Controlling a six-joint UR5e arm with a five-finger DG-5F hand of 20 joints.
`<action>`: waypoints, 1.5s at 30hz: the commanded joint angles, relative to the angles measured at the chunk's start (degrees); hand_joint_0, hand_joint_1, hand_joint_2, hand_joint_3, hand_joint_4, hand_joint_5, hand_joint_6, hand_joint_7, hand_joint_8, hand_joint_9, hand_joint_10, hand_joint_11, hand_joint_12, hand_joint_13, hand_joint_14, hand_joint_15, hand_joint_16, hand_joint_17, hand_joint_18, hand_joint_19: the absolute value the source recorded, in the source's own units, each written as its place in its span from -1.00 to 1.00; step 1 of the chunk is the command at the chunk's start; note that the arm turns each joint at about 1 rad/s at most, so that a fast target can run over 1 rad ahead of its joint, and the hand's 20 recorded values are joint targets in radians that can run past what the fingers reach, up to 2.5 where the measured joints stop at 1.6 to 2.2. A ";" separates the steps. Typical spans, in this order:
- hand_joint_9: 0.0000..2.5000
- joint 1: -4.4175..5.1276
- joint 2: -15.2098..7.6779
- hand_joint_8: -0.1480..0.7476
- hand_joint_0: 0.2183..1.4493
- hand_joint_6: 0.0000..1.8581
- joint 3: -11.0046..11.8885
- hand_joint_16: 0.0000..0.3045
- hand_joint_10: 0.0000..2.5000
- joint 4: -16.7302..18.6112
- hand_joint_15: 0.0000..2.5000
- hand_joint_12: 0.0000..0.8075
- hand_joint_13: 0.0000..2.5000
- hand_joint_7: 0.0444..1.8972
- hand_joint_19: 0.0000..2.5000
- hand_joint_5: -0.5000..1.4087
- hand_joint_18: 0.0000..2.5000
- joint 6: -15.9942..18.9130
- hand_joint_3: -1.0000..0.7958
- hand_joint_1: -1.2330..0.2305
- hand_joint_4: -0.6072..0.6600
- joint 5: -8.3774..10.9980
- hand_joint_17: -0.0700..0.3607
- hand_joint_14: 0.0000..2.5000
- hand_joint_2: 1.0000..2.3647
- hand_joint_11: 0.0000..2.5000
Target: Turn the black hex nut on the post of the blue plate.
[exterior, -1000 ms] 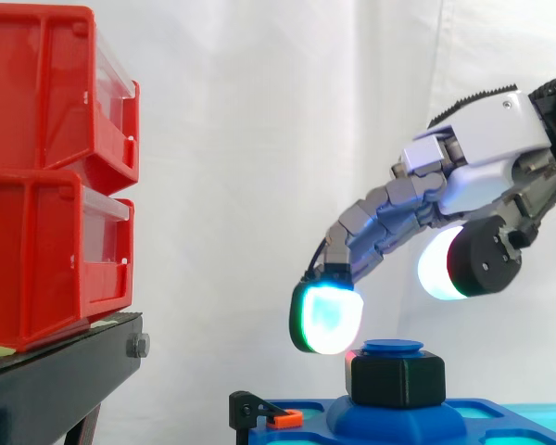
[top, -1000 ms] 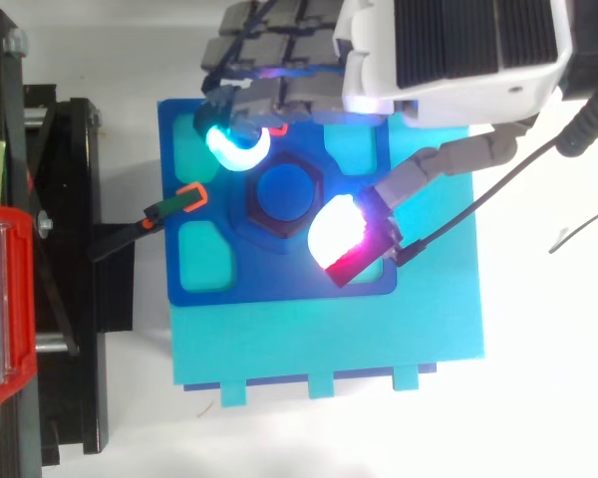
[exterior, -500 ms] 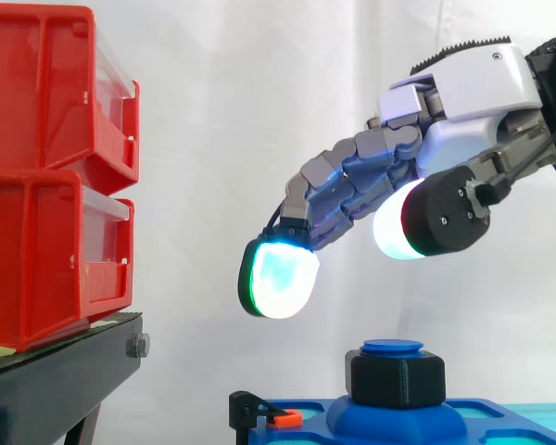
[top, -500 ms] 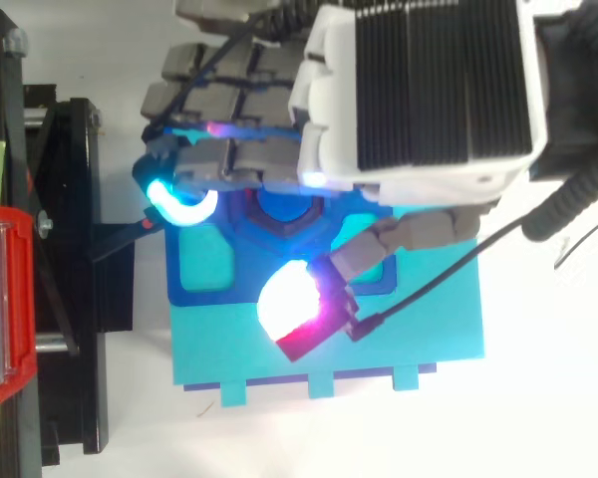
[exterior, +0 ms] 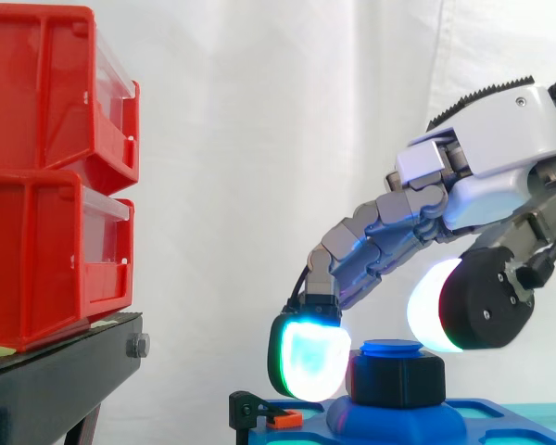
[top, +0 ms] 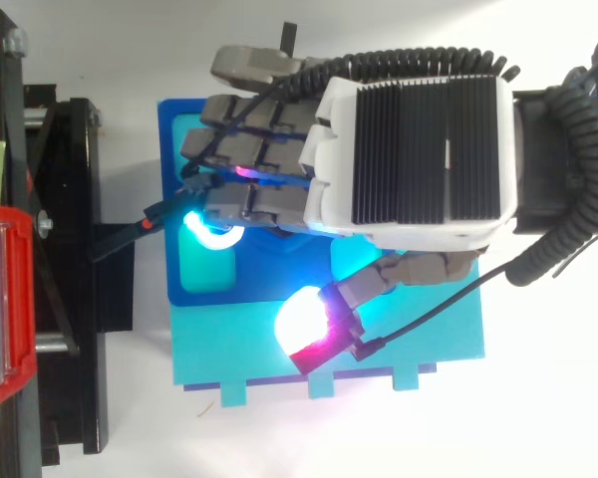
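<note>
One black hex nut (exterior: pixel 397 378) on post (exterior: pixel 391 349) sits between fingers (exterior: pixel 310 363) and thumb (exterior: pixel 443 306) of open hand (exterior: pixel 500 158), ungripped

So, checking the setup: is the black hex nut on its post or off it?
On. The black hex nut sits around the post, whose blue cap shows above it, on the blue plate.

No readable text, labels or numbers
</note>
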 commanded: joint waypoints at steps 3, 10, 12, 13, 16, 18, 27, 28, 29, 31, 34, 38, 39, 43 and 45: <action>-0.71 -0.06 0.00 -0.13 -0.55 -0.46 0.02 -0.65 -1.00 -1.39 -1.00 -0.10 -0.75 -0.12 -1.00 -0.68 -0.89 -0.93 -0.44 -0.18 0.26 0.22 -0.13 -1.00 -1.00 -1.00; -0.73 -0.33 0.00 -0.18 -0.49 -0.46 -0.07 -0.72 -1.00 -1.48 -1.00 -0.14 -0.80 -0.11 -1.00 -0.70 -0.98 -1.54 -0.44 -0.37 0.20 0.40 -0.22 -1.00 -1.00 -1.00; -0.72 -0.33 0.00 -0.19 -0.45 -0.46 -0.07 -0.74 -1.00 -1.48 -1.00 -0.15 -0.79 -0.10 -1.00 -0.70 -0.97 -1.98 -0.44 -0.40 0.20 0.40 -0.26 -1.00 -1.00 -1.00; -0.72 -0.41 0.00 -0.20 -0.45 -0.46 -0.07 -0.74 -1.00 -1.48 -1.00 -0.15 -0.79 -0.10 -1.00 -0.70 -0.97 -2.07 -0.44 -0.40 0.21 0.40 -0.27 -1.00 -1.00 -1.00; -0.70 -0.50 0.00 -0.20 -0.39 -0.46 -0.07 -0.76 -1.00 -1.48 -1.00 -0.18 -0.77 -0.06 -1.00 -0.69 -0.95 -2.51 -0.44 -0.42 0.21 0.40 -0.30 -1.00 -1.00 -1.00; -0.69 -0.50 0.00 -0.20 -0.35 -0.46 0.02 -0.77 -1.00 -1.57 -1.00 -0.19 -0.76 -0.02 -1.00 -0.69 -0.94 -2.68 -0.44 -0.42 0.21 0.40 -0.31 -1.00 -1.00 -1.00; -0.68 -0.94 0.00 -0.20 -0.30 -0.46 -0.07 -0.78 -1.00 -1.57 -1.00 -0.20 -0.75 0.03 -1.00 -0.68 -0.92 -4.00 -0.44 -0.47 0.20 0.40 -0.33 -1.00 -1.00 -1.00; -0.67 -0.94 0.00 -0.20 -0.30 -0.46 0.02 -0.78 -1.00 -1.48 -1.00 -0.20 -0.74 0.03 -1.00 -0.68 -0.92 -4.27 -0.44 -0.47 0.20 0.40 -0.33 -1.00 -1.00 -1.00; -0.67 -1.03 0.00 -0.20 -0.30 -0.46 -0.07 -0.78 -1.00 -1.48 -1.00 -0.20 -0.74 0.03 -1.00 -0.68 -0.91 -4.44 -0.44 -0.48 0.20 0.40 -0.33 -1.00 -1.00 -1.00; -0.67 -1.03 0.00 -0.19 -0.29 -0.46 -0.07 -0.79 -1.00 -1.48 -1.00 -0.20 -0.74 0.03 -1.00 -0.68 -0.91 -4.97 -0.44 -0.49 0.20 0.40 -0.34 -1.00 -1.00 -1.00; -0.67 -1.12 0.00 -0.19 -0.29 -0.46 -0.07 -0.79 -1.00 -1.48 -1.00 -0.21 -0.73 0.05 -1.00 -0.68 -0.90 -5.59 -0.44 -0.49 0.20 0.93 -0.34 -1.00 -1.00 -0.99; -0.66 -1.20 0.00 -0.19 -0.29 -0.46 -0.07 -0.79 -1.00 -1.21 -1.00 -0.21 -0.73 0.07 -1.00 -0.68 -0.90 -6.29 -0.44 -0.50 0.19 1.10 -0.34 -1.00 -1.00 -0.98; -0.66 -1.20 0.00 -0.19 -0.29 -0.46 -0.07 -0.79 -1.00 -1.13 -1.00 -0.21 -0.73 0.09 -1.00 -0.68 -0.90 -6.99 -0.44 -0.50 0.19 1.19 -0.34 -1.00 -1.00 -0.98; -0.66 -1.29 0.00 -0.19 -0.30 -0.46 -0.07 -0.79 -1.00 -1.13 -1.00 -0.21 -0.73 0.11 -1.00 -0.67 -0.90 -7.43 -0.42 -0.50 0.20 1.36 -0.34 -1.00 -1.00 -0.98; -0.66 -1.29 0.00 -0.18 -0.30 -0.46 -0.07 -0.79 -1.00 -1.13 -1.00 -0.21 -0.73 0.11 -1.00 -0.67 -0.90 -7.43 -0.41 -0.50 0.19 1.36 -0.34 -1.00 -1.00 -0.98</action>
